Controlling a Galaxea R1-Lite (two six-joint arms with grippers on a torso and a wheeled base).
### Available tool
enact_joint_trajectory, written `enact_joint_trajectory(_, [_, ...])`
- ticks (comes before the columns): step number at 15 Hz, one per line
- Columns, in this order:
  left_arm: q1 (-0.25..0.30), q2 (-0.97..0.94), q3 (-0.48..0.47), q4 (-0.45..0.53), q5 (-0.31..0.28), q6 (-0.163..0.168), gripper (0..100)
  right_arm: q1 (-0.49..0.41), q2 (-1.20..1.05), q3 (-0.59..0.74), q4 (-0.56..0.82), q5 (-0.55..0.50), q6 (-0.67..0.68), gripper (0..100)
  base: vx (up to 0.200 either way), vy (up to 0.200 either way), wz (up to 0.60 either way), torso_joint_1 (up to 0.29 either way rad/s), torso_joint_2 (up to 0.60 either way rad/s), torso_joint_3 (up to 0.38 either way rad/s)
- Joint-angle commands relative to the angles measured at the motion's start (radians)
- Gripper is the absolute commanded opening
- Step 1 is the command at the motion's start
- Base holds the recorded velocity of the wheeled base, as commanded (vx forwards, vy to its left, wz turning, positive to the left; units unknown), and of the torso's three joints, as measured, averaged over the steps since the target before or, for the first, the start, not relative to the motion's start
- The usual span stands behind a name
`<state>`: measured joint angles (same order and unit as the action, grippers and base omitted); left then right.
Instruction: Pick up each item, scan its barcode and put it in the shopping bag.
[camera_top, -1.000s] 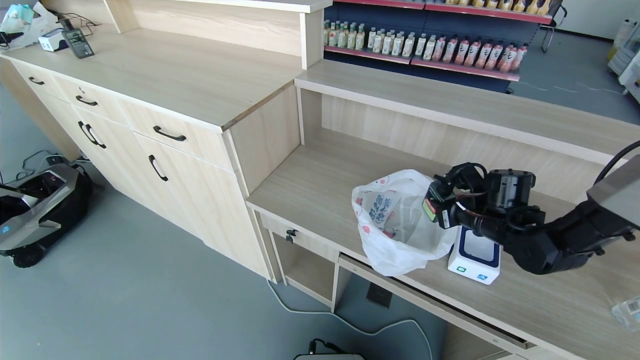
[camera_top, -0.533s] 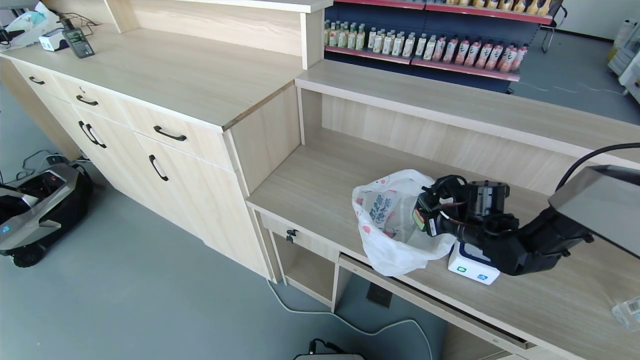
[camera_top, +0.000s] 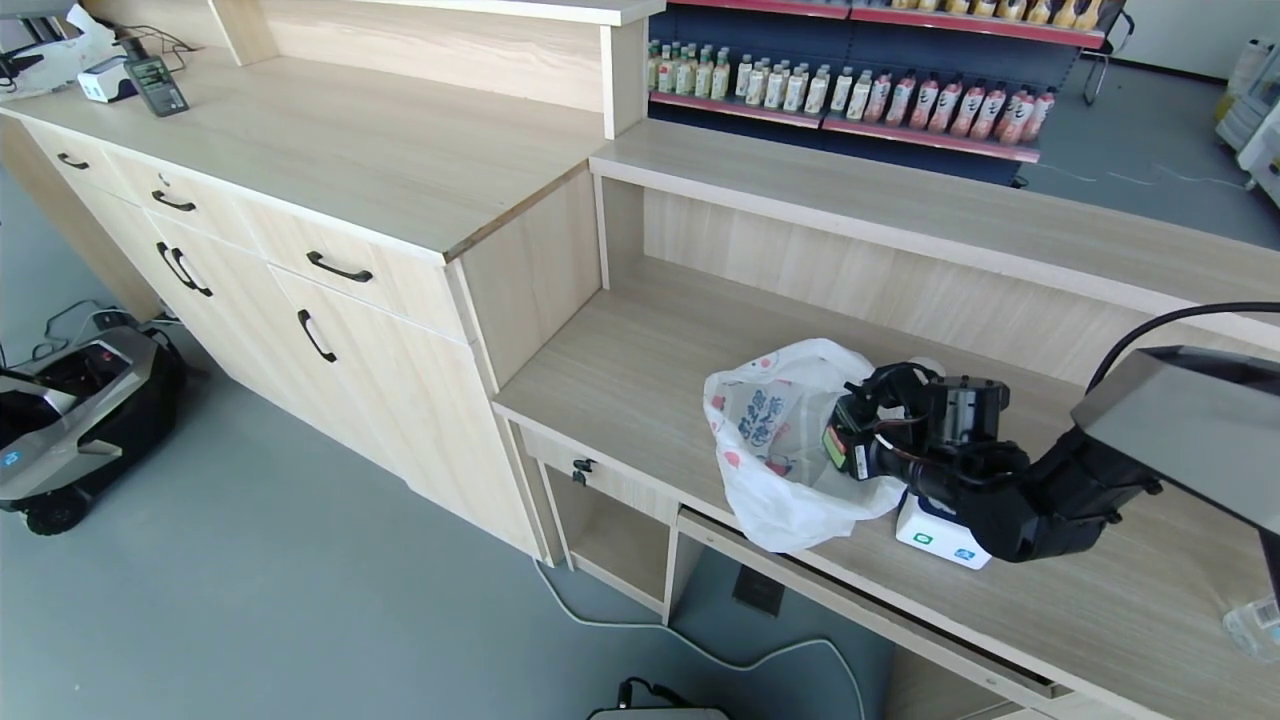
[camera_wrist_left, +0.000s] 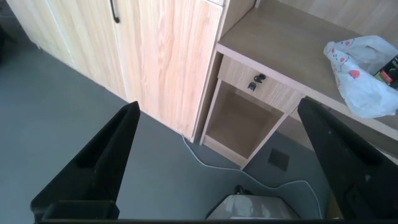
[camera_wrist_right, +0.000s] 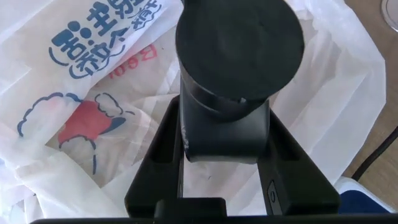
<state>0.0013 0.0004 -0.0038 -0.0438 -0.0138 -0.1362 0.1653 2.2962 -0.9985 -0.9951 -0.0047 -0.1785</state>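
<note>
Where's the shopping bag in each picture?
Head view: the shopping bag sits on the low counter, beside the white box.
Left wrist view: the bag is far off, on that counter's edge above the open cubby.
Right wrist view: the bag lies just beneath the right gripper, which holds a dark item.
Shared landmark: the bag's red print.

We note the right gripper (camera_wrist_right: 225, 143), clamped on a black cylindrical item (camera_wrist_right: 239, 43), has descended; the shopping bag (camera_top: 760, 470) mouth still lies directly beneath it.
</note>
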Motion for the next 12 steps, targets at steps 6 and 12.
enact_joint_trajectory(6, [0.000, 0.000, -0.001, -0.001, 0.000, 0.000, 100, -0.004, -0.018, 0.014, -0.004, -0.005, 0.034, 100, 0.000, 0.000, 0.00, 0.000, 0.00, 0.000])
enact_joint_trajectory(12, [0.000, 0.000, -0.001, -0.001, 0.000, 0.001, 100, -0.121, -0.699, 0.391, 0.205, -0.006, -0.036, 100, 0.000, 0.000, 0.00, 0.000, 0.00, 0.000])
